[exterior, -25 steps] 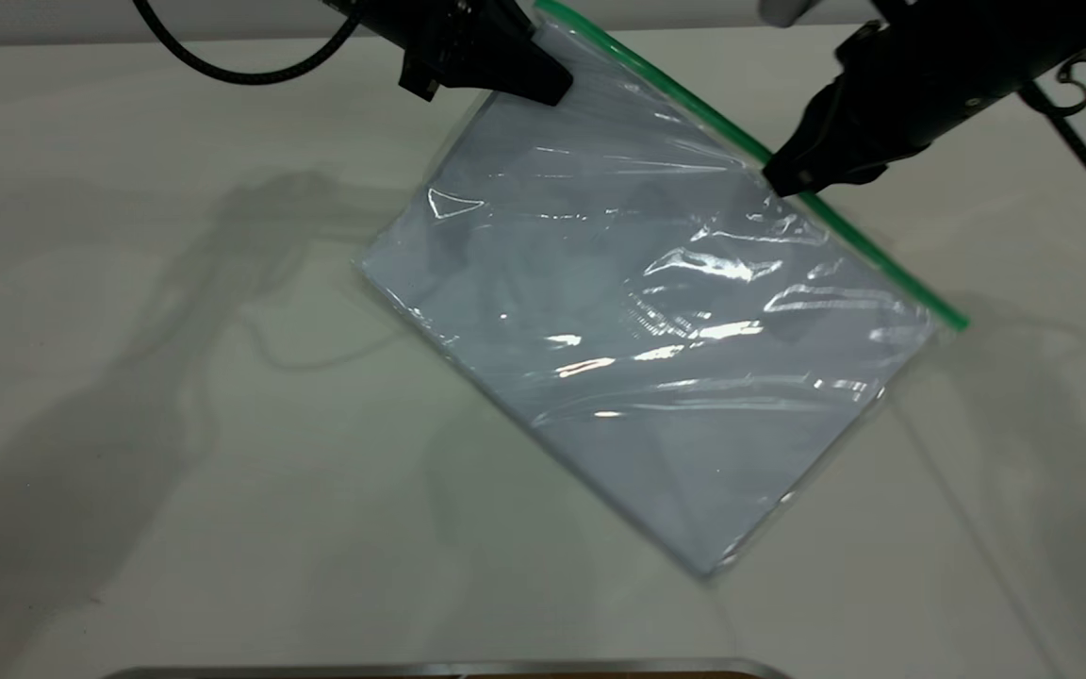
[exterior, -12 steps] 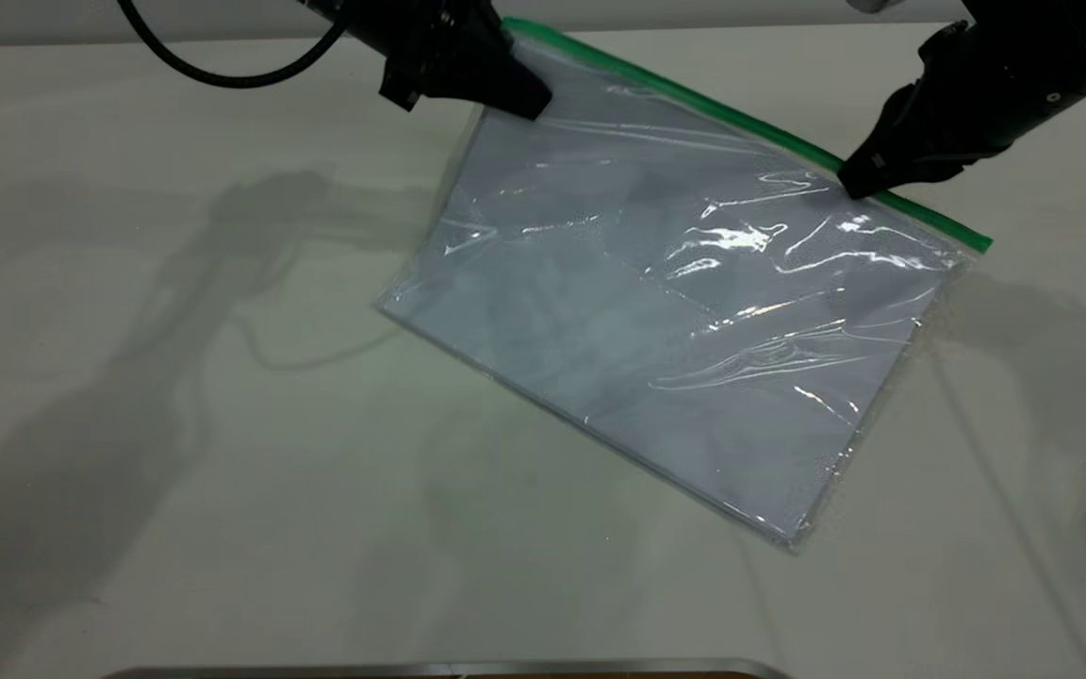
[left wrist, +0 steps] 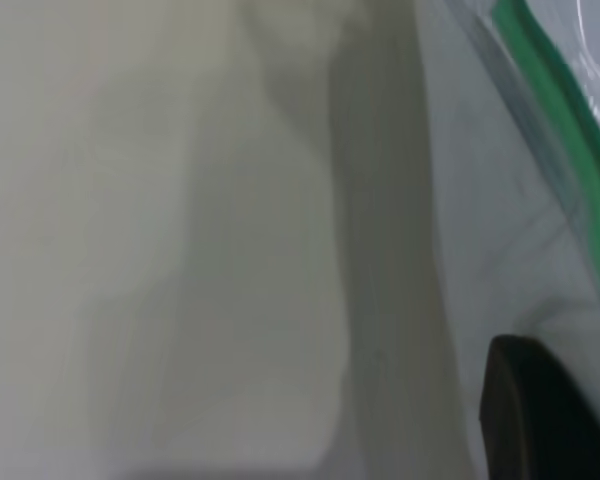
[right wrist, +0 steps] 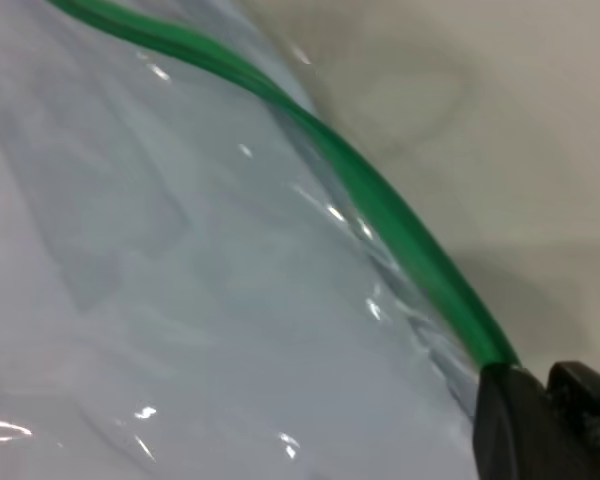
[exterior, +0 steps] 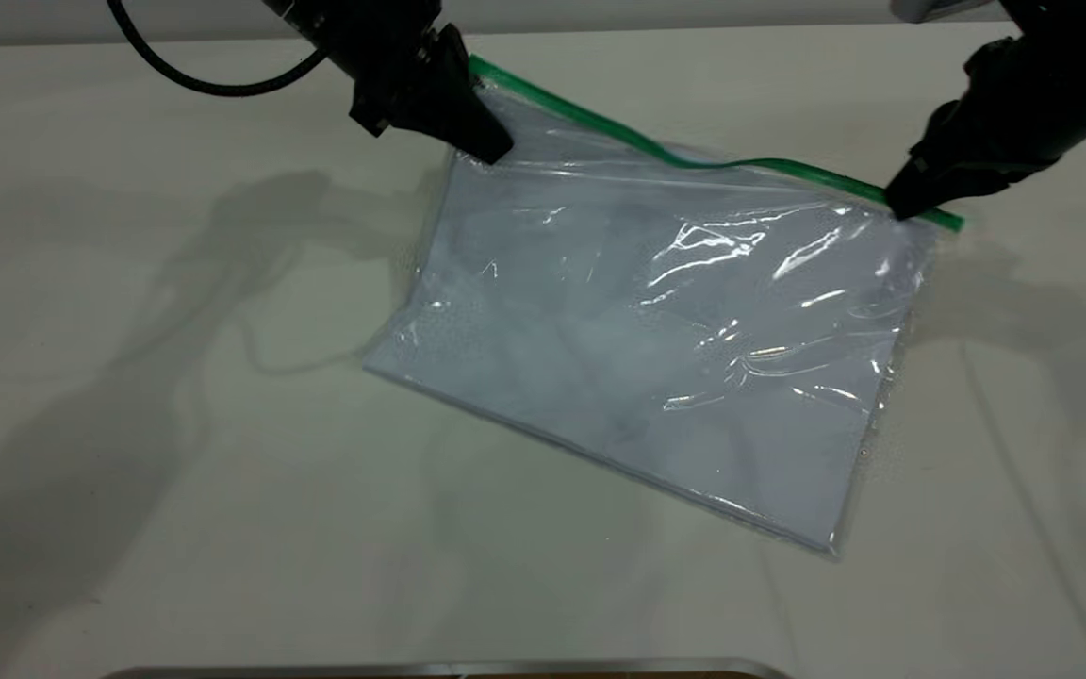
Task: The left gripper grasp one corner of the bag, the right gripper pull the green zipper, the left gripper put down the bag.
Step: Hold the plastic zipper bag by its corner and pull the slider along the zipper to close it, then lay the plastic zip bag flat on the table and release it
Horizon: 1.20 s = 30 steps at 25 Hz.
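Slanting green zipper (exterior: 694, 162), left-high to right-low

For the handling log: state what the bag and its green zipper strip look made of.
The bag: thin clear glossy plastic film, judging by wrinkles, glare streaks and white paper showing through. The green zipper: seemingly flexible opaque plastic with a smooth sheen; it bows mid-length.

The right gripper (exterior: 899, 203) slid along the green zipper (exterior: 694, 160).

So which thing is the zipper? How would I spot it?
Find the big clear bag with white paper inside, held up by both grippers. Along its far edge, between the left gripper and the right gripper, runs the green zipper, the only bright green thing there.
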Motion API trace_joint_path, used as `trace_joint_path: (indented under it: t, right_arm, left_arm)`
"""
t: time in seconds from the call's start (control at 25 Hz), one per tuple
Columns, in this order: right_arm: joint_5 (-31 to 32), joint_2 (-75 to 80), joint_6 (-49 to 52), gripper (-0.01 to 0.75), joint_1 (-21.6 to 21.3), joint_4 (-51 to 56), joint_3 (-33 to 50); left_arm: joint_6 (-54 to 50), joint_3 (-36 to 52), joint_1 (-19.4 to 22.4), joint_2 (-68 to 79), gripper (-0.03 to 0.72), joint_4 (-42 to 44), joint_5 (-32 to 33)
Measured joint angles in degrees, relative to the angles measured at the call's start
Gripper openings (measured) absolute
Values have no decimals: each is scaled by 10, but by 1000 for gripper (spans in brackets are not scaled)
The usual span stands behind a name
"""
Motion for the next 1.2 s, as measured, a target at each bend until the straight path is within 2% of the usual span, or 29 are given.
trace_joint_path:
  t: [0.48,0.68,0.8,1.04,1.2]
  right_arm:
    - [50,0,64,49,-45,-32,0]
    - [26,0,64,112,-49,-24,0]
    - [-19,0,64,218,-66,-19,0]
    - [-21,-13,64,475,-66,-8,0]
    - [-21,-54,64,540,-66,5,0]
  left_arm:
    - [-14,0,-2,0,54,8,6]
    - [-15,0,-1,0,79,26,5]
    - [-18,0,10,0,153,71,-2]
    - [-47,0,12,0,394,53,-10]
    - [-96,-6,10,0,525,50,-41]
